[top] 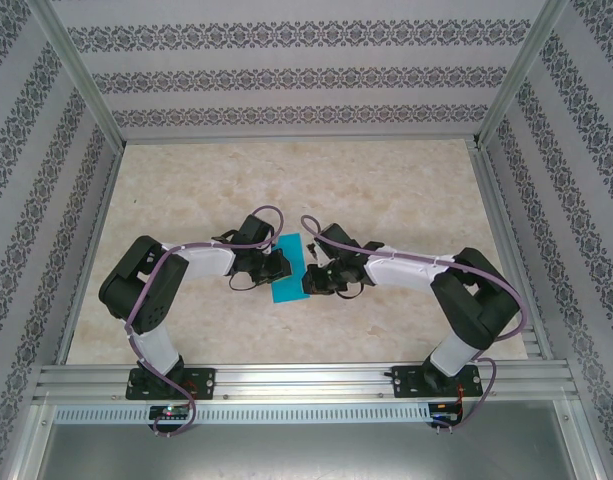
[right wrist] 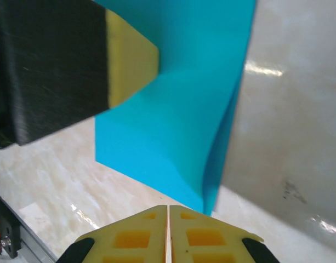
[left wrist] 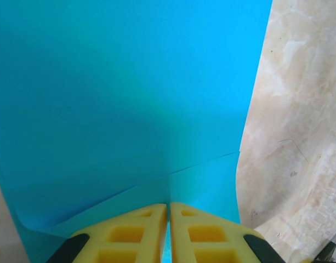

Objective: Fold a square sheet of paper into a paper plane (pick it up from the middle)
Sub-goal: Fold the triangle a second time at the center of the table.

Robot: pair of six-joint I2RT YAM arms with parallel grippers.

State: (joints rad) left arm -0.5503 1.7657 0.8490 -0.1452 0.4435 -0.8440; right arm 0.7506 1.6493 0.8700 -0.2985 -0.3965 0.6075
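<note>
The cyan-blue square sheet of paper [top: 290,262] is doubled over into a narrow strip and lies on the table between the two arms, midway across. My left gripper [top: 278,265] is shut on its left side. In the left wrist view a sliver of paper [left wrist: 118,98] runs between the closed yellow fingers of that gripper [left wrist: 168,204], and a creased upper layer crosses just ahead. My right gripper [top: 311,278] sits at the sheet's right edge. From the right wrist it [right wrist: 168,206] is shut with nothing between its pads, the paper's [right wrist: 178,131] lower corner just beyond the tips. The left gripper's yellow finger [right wrist: 132,60] pinches the sheet there.
The tabletop [top: 386,190] is pale marble-patterned. Aluminium rails [top: 306,385] run along the near edge and up both sides, with patterned walls behind them. Both arm bases are bolted to the near rail.
</note>
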